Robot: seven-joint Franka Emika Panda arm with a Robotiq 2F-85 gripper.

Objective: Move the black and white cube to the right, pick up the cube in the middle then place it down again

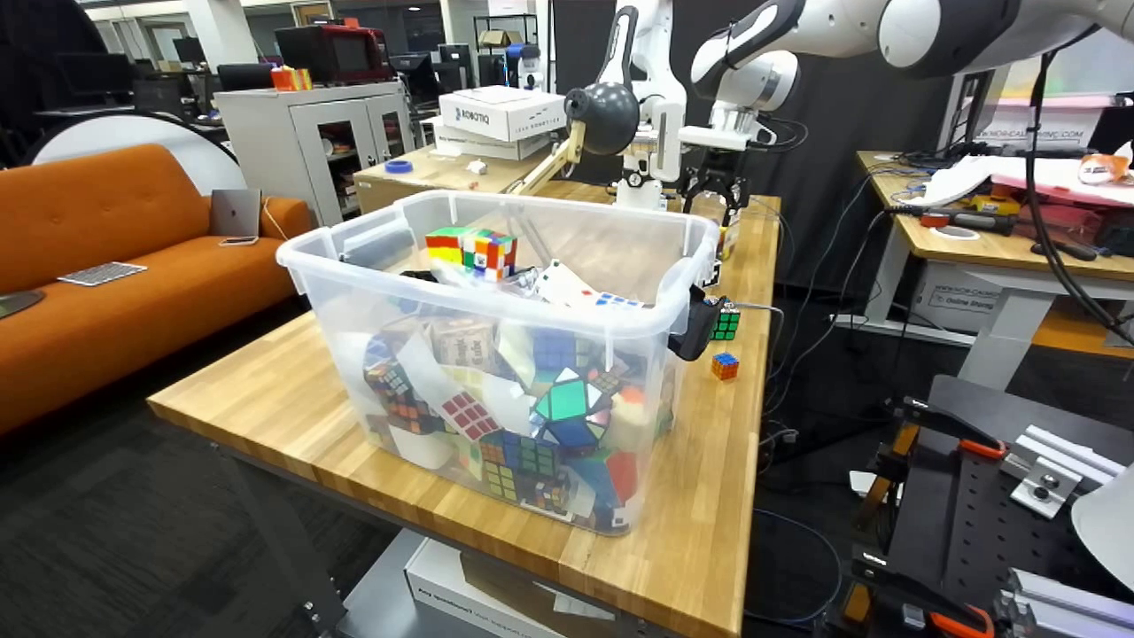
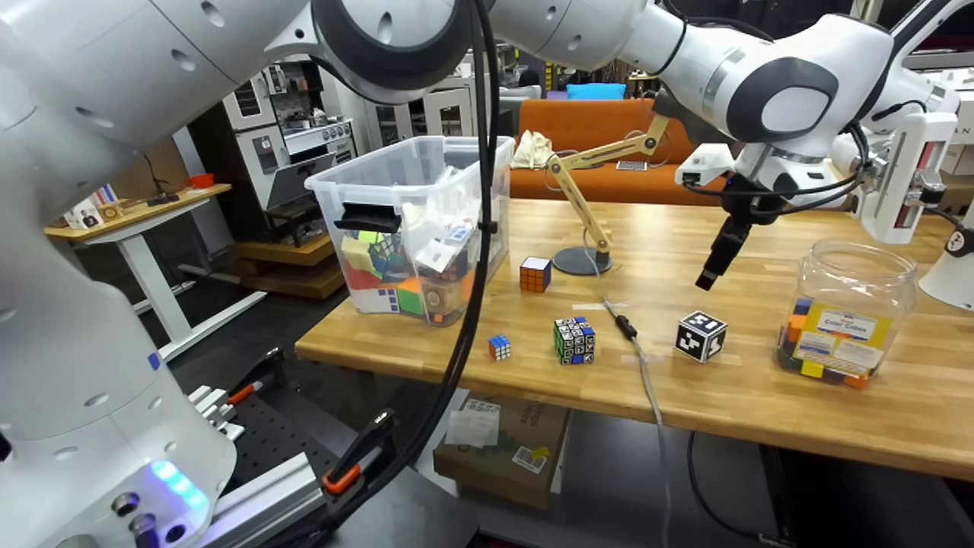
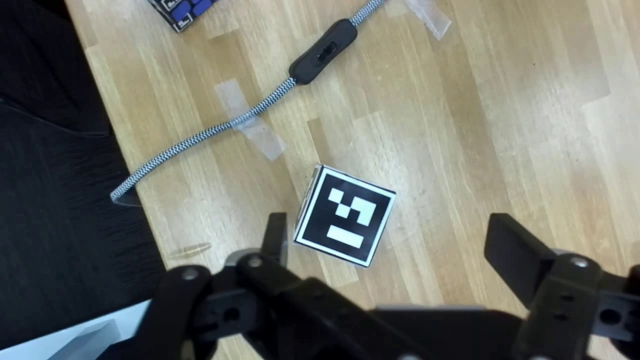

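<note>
The gripper (image 3: 389, 227) is hanging over the table (image 2: 654, 255), its jaws standing wide apart and holding nothing. The black and white cube (image 3: 344, 216) is resting there, between the cord (image 3: 202, 136) and the jar (image 2: 848, 327) (nothing here is settling whether the move to the right is done). The middle cube (image 2: 574, 341), presumably the patterned one across the cord, is sitting on the table too; its lift and set-down are probably waiting.

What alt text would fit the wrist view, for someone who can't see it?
The open gripper hovers above a black and white cube on a wooden table. Higher in the picture lie a braided cord with a black switch and part of a blue-patterned cube.
</note>
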